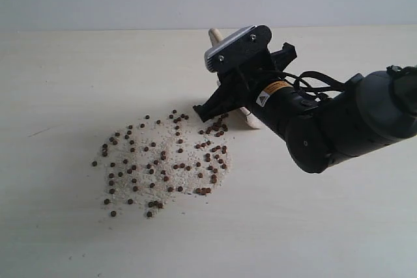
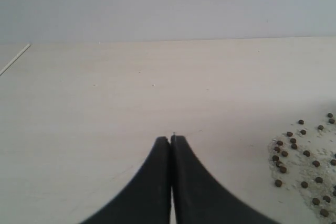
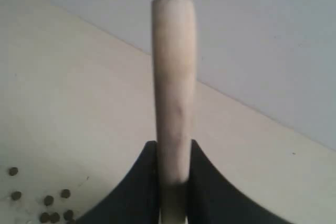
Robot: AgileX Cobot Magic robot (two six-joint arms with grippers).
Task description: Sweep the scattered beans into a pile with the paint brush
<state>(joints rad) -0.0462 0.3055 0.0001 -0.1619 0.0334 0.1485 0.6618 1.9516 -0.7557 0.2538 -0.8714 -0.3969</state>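
— What do we have in the exterior view?

— We see the beans strewn in a loose patch left of centre on the pale worktop, mixed with whitish grains. The right end effector reaches in from the right edge and hangs at the patch's upper right rim, its black jaws pointing nearly level over the worktop. The paint brush sits in it. A rounded pale handle end pokes up behind the silver camera housing, and another pale part shows below the jaws. Whether the bristles touch the worktop, we cannot tell.

— And the left wrist view?

— The left end effector rises from the bottom centre, jaws pressed together with nothing between them, above the worktop. A fringe of beans lies at the lower right of the frame, well apart from the tips.

— The right wrist view?

— We see the right end effector clamped on the paint brush. Its pale wooden handle stands up the middle of the frame between the two black jaws, the rounded end against the grey wall. A few beans sit in the lower left corner.
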